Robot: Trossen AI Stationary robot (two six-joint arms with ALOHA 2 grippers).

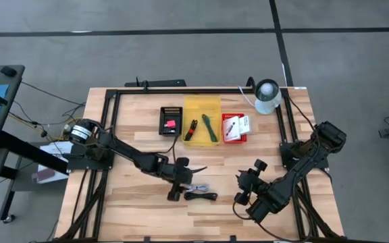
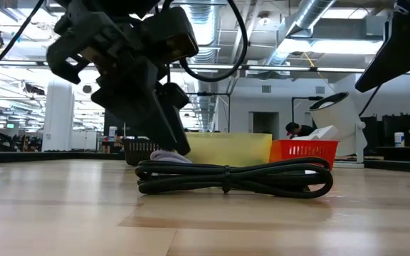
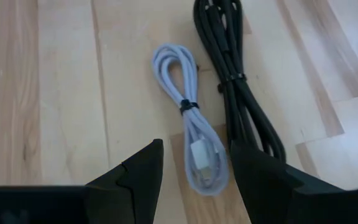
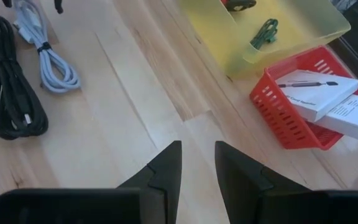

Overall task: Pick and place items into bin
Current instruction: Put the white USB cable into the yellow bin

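Observation:
A white coiled cable [image 3: 191, 124] lies flat on the wood next to a longer black coiled cable [image 3: 235, 81]. My left gripper [image 3: 194, 165] is open and low over them, with one finger on either side of the white cable's near end; I cannot tell whether it touches. In the high view my left gripper [image 1: 186, 185] sits beside both cables [image 1: 202, 196]. My right gripper [image 4: 197, 162] hovers over bare wood to their right, its fingers a narrow gap apart and holding nothing. A green piece [image 4: 265, 30] lies in the yellow bin [image 1: 201, 101].
Three containers stand in a row at the far side: a black bin [image 1: 171, 111] with a pink piece, the yellow bin, and a red basket [image 1: 234, 138] holding white boxes [image 4: 328, 93]. A white round object [image 1: 267, 96] stands at the far right corner. A black frame [image 1: 110, 101] edges the table.

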